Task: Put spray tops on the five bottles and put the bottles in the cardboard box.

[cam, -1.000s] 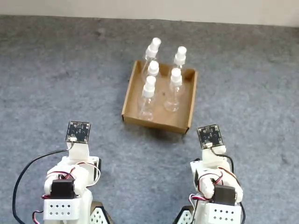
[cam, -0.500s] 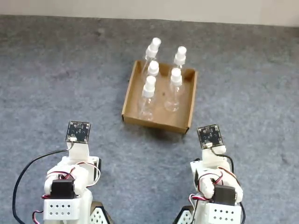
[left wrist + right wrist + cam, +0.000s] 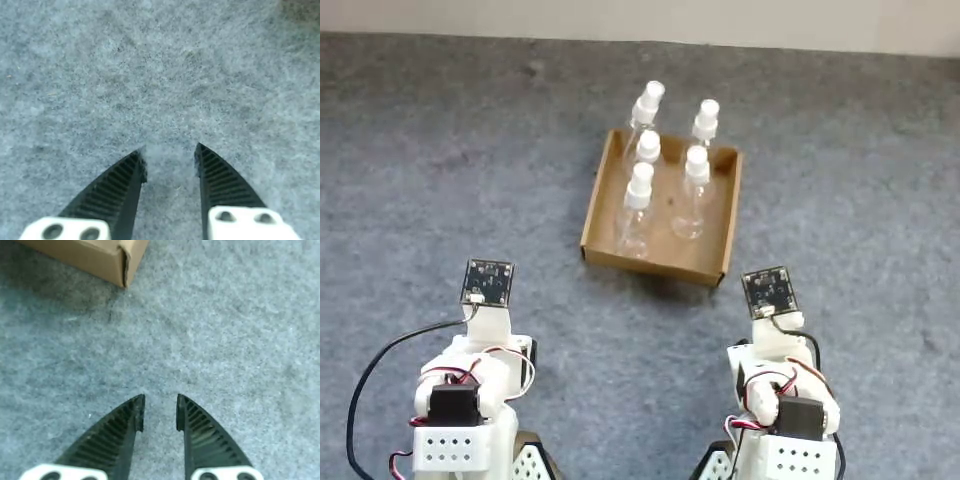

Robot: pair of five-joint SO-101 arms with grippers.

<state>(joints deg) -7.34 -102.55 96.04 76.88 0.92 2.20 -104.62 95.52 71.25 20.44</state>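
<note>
**A:** Over on the left, the left arm (image 3: 470,395) sits low at the near edge of the table (image 3: 440,150). The left jaws hang parted over bare grey surface, with nothing between them.

**B:** Released, then. And the middle?

**A:** In the middle of the table is the cardboard box (image 3: 620,252). I count five bottles (image 3: 633,228) upright, each wearing a white spray top (image 3: 639,182). Three plainly stand inside the walls. The two at the far side poke up past the back rim, and I can't tell for sure that their bases are inside, though it looks so.

**B:** And the right side?

**A:** The right arm (image 3: 782,400) sits low too, near the box's front corner. The right jaws show a narrow gap and grip nothing, well apart from the bottles.

**B:** So which step are we on?

**A:** I'd judge the capping done, and the boxing done or all but. The next move, if any, is to check those two back bottles. If one stands outside, the jaws would have to spread wide, take the bottle's body below the top, and lift it over the wall without knocking its neighbours.
</note>
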